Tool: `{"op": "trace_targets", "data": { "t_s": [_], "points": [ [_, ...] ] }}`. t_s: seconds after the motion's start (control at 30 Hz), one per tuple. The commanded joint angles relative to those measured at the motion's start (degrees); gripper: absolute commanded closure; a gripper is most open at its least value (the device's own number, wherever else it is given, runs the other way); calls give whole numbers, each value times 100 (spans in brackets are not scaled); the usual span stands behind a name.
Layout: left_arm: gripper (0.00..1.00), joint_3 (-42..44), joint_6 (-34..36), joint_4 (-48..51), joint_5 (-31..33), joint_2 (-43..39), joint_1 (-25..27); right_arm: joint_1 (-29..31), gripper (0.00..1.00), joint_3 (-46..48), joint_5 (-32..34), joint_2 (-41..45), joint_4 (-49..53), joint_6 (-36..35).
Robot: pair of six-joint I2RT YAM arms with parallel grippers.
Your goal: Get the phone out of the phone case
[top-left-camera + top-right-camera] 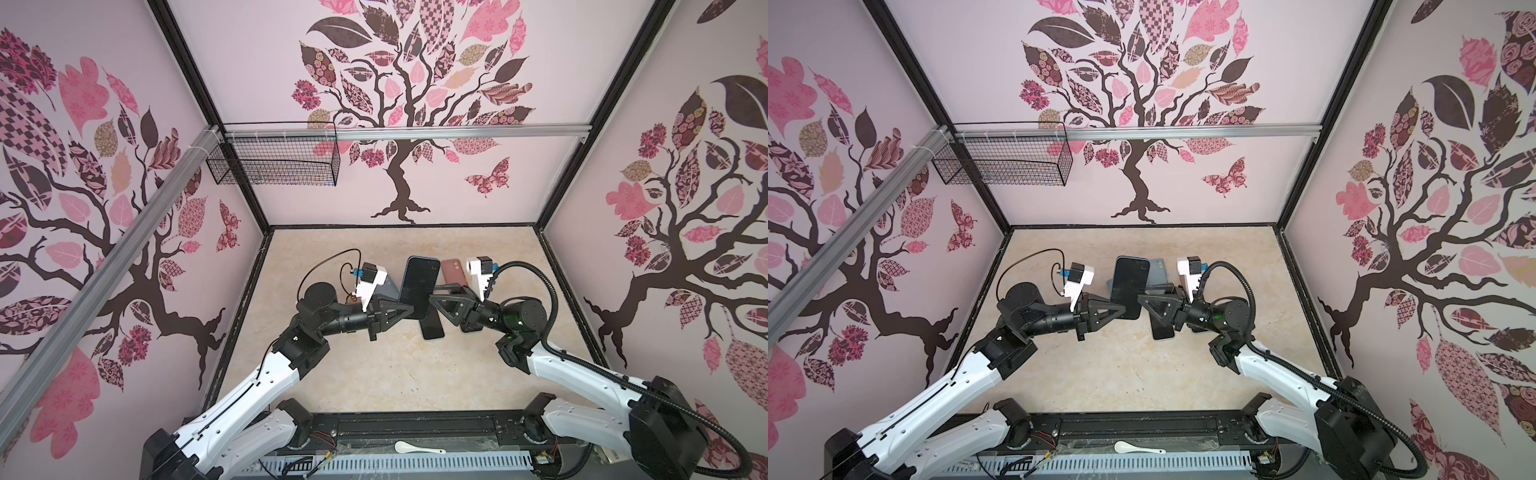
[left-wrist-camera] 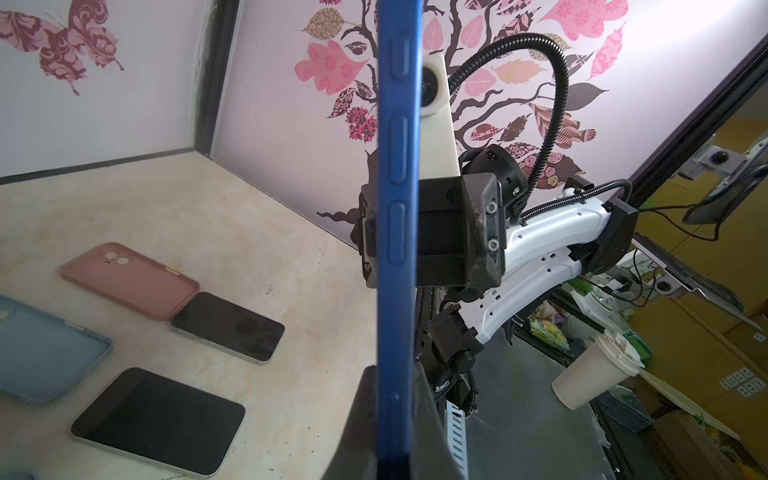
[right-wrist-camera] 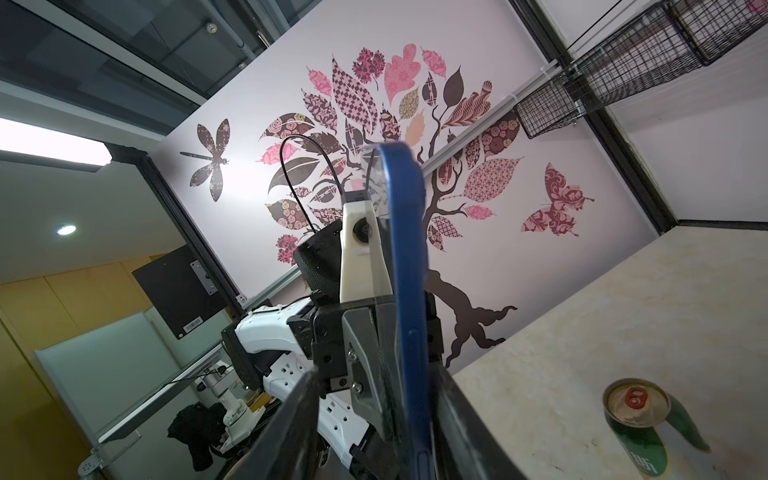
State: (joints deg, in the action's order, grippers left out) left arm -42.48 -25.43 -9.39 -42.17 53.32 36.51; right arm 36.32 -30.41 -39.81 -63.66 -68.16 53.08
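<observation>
The phone sits in its dark blue phone case [image 1: 419, 286] [image 1: 1128, 286], held upright above the table's middle with its dark screen showing in both top views. My left gripper [image 1: 409, 309] [image 2: 392, 399] is shut on its left long edge, one finger on the screen and one on the case's back. My right gripper [image 1: 432, 297] [image 3: 374, 374] straddles the opposite edge with its jaws open. One of its fingers [image 3: 457, 415] lies against the blue case [image 3: 409, 270] and the other stands well apart. The left wrist view shows the case's side buttons [image 2: 397, 208].
On the table below lie a pink case [image 1: 452, 270] [image 2: 129, 282], a light blue case [image 1: 1158, 270] [image 2: 45, 353] and two bare phones [image 2: 226, 326] [image 2: 158, 419]. A green can [image 3: 640, 424] stands to the left. A wire basket [image 1: 274, 160] hangs on the back wall.
</observation>
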Motion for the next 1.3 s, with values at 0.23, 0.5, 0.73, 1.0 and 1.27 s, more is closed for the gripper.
{"op": "trace_targets", "data": {
  "t_s": [0.23,0.5,0.73,1.0,1.27],
  "points": [
    [100,108,-71,-249,25,38,14,26,72,-138,123,-66,-74,-155],
    [100,310,-91,-223,167,-22,21,29,97,114,388,74,209,-321],
    [38,457,37,696,692,-440,-475,20,100,308,1265,598,2520,-1222],
    [20,123,482,2308,1500,-550,-943,17,100,170,1840,415,5375,-1866],
    [14,-92,312,2472,1672,-53,-936,-389,100,-566,431,-251,7010,-1890]
  ]
}}
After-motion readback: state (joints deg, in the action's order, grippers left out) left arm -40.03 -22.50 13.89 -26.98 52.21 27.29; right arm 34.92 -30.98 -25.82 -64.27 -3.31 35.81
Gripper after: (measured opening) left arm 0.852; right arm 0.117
